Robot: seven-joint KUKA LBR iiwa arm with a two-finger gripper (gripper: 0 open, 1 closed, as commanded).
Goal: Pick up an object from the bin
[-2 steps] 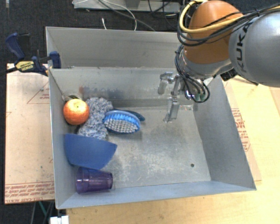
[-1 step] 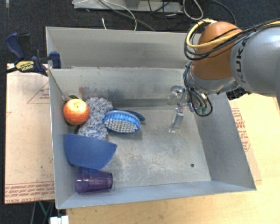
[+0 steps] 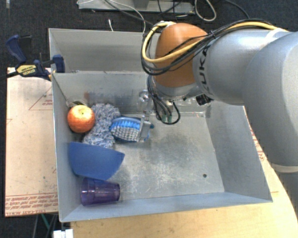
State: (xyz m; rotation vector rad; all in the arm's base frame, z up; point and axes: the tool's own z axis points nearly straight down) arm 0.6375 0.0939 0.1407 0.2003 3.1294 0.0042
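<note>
My gripper [image 3: 149, 115] hangs low over the middle of the bin, just under the arm's wrist, at the right end of a blue scrubbing brush [image 3: 125, 128] with pale bristles. The brush lies on its side against a blue-grey knitted cloth [image 3: 102, 122] to its left. Whether the gripper touches the brush I cannot tell. A red-and-yellow apple [image 3: 81, 119] rests against the left wall beside the cloth.
A blue bowl [image 3: 94, 160] lies tilted at the left wall below the cloth. A purple plastic cup [image 3: 99, 192] lies on its side in the front left corner. The arm's wide body covers the bin's back right.
</note>
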